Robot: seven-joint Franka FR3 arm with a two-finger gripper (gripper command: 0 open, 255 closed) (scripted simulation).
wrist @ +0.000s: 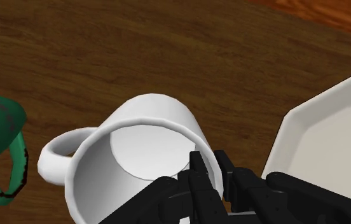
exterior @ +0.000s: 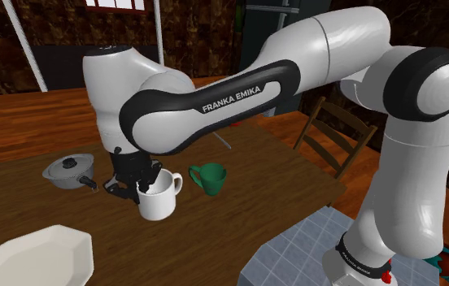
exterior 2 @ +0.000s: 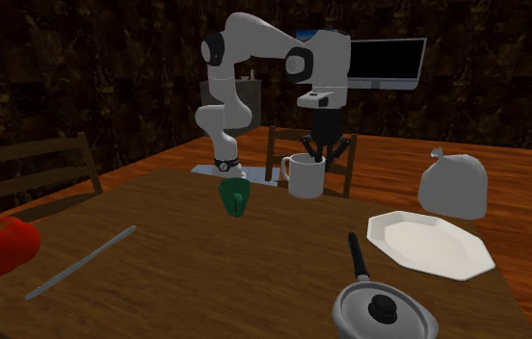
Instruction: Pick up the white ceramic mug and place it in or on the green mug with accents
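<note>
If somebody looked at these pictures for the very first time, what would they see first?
Probably the big white robot arm bending over the wooden table. Its black tool pinches the rim of a white mug near the table's middle in the shoulder view. Just beside it, a green mug stands upright.

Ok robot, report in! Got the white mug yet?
Gripper shut on white mug rim. Green mug close beside it, apart. Nothing between the two mugs.
</note>
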